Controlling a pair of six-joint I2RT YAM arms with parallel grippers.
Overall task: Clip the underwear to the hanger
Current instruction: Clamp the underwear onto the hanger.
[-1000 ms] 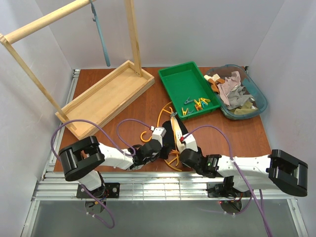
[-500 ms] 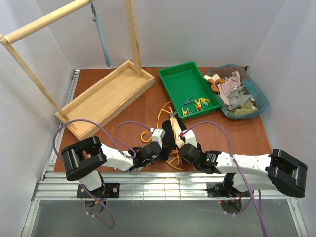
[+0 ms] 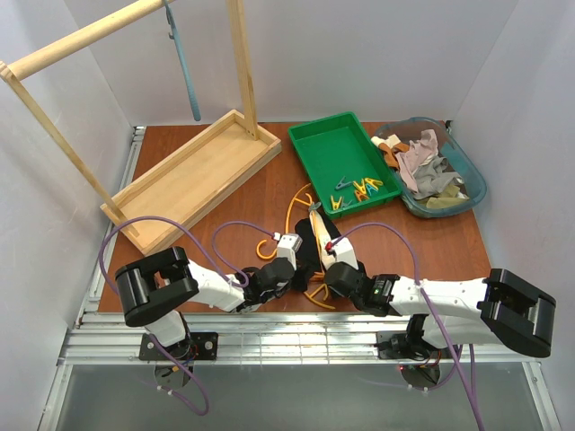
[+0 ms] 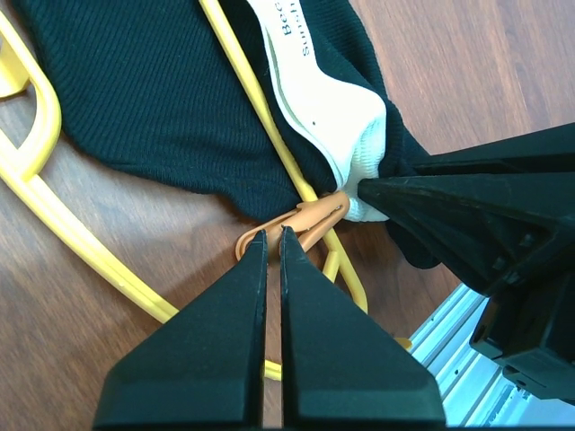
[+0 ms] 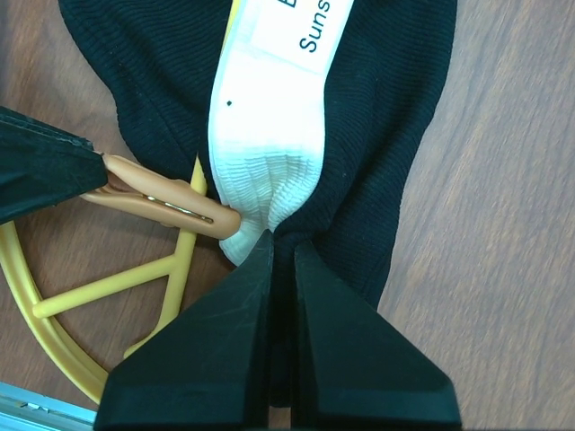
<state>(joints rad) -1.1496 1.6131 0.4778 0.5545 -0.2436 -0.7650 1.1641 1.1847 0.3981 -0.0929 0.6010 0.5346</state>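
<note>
Left fingers [image 4: 225,341] clamp the peg [image 4: 301,222], right fingers [image 5: 332,341] pinch the underwear [image 5: 377,135]. Best seat the peg's mouth over waistband [image 5: 269,135] and hanger [image 4: 81,247] together.

This is a robot test lab. Plain white walls [image 3: 359,54] box in a brown desk [image 3: 269,184], and two robot arms [image 3: 211,285] with purple wires [image 3: 157,218] are bolted to metal rails [image 3: 287,346].
</note>
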